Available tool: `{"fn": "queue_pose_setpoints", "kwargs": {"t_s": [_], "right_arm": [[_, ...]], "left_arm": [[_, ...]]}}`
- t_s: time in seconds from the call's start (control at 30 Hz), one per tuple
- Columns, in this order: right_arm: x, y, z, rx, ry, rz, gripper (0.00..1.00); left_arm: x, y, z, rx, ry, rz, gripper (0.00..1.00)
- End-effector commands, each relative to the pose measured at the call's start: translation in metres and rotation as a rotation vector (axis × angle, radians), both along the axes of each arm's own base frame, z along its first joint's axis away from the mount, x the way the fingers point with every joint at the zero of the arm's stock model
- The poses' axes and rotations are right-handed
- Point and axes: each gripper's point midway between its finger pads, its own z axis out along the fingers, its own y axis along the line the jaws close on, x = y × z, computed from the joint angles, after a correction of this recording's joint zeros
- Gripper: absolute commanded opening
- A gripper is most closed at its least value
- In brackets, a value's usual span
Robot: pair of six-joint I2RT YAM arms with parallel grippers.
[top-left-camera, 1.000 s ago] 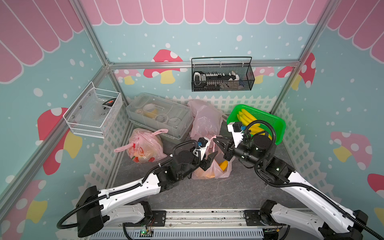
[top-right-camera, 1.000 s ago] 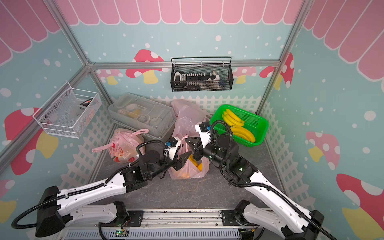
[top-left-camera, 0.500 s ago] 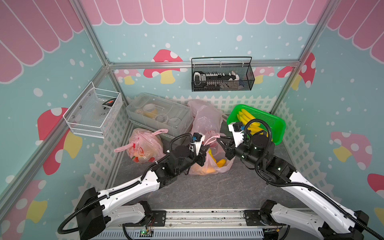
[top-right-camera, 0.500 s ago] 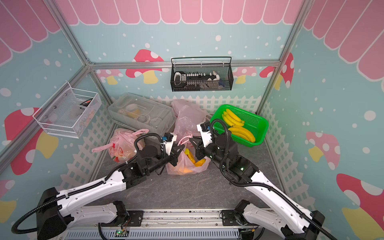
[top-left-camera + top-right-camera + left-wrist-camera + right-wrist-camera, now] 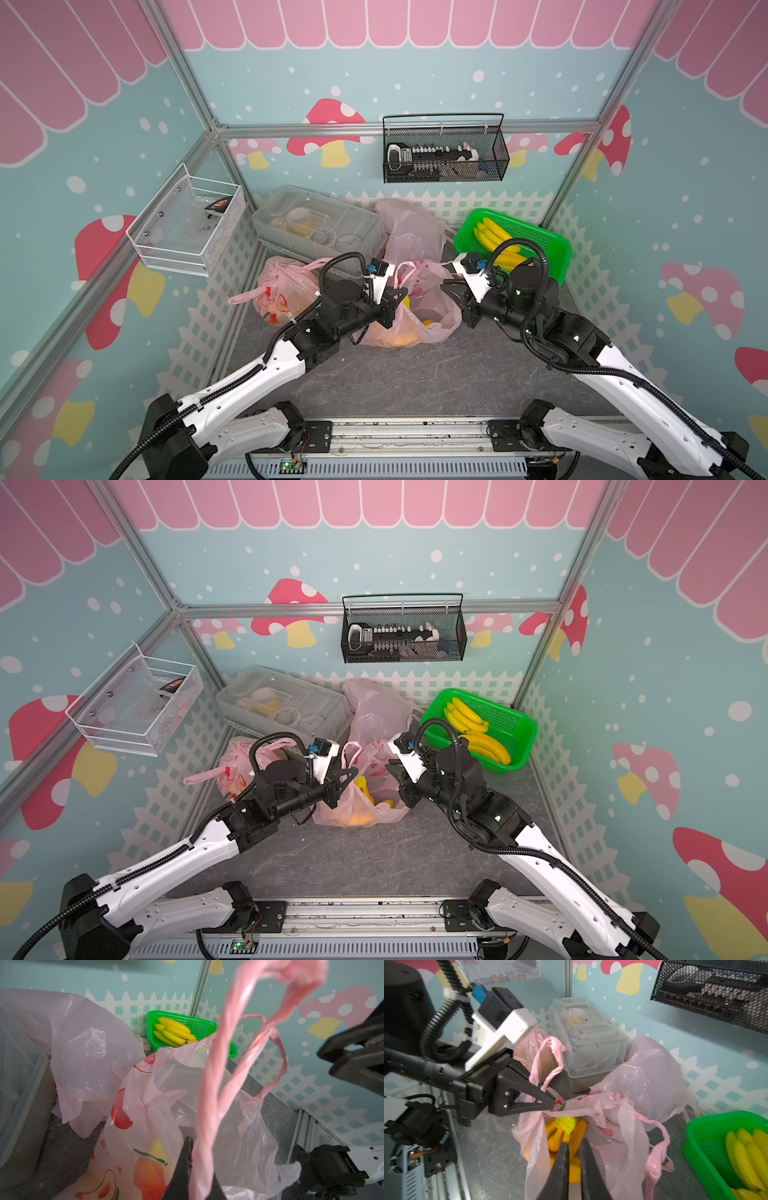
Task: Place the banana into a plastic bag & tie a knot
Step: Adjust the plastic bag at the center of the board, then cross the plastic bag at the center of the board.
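At centre, yellow bananas (image 5: 579,1130) sit in the translucent pink plastic bag (image 5: 440,316); left gripper (image 5: 552,1101) pinches its nine-o'clock handle (image 5: 209,1109); right gripper (image 5: 574,1142) hangs narrowly parted, empty; knot remains.

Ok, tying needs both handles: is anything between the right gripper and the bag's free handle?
Nothing visible does. The free handle droops off the bag beside the right gripper, with only loose bag film between them. The left gripper is shut on the other handle.
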Motion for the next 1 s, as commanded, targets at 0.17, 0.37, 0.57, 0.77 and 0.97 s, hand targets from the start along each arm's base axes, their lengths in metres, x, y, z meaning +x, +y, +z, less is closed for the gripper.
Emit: {"fn": "queue_pose_setpoints", "kwargs": {"t_s": [0.17,0.37,0.57,0.77,0.97], "right_arm": [[0.014,-0.059,0.014,-0.077,0.039,-0.244,0.35],[0.013,-0.039,-0.006,-0.062,0.148,-0.165,0.41],[0.018,-0.029,-0.020,-0.068,0.181,-0.142,0.40],[0.032,-0.025,-0.024,-0.098,0.180,-0.166,0.23],[0.035,-0.028,-0.016,-0.133,0.124,-0.165,0.00]], "left_arm": [[-0.006,-0.001,0.004,0.009,-0.009,-0.037,0.00],[-0.006,-0.002,0.005,0.006,-0.011,-0.047,0.00],[-0.008,-0.003,0.005,0.007,-0.009,-0.057,0.00],[-0.010,-0.005,0.006,-0.003,-0.005,-0.074,0.00],[-0.011,-0.004,0.010,-0.003,0.001,-0.075,0.00]]}}
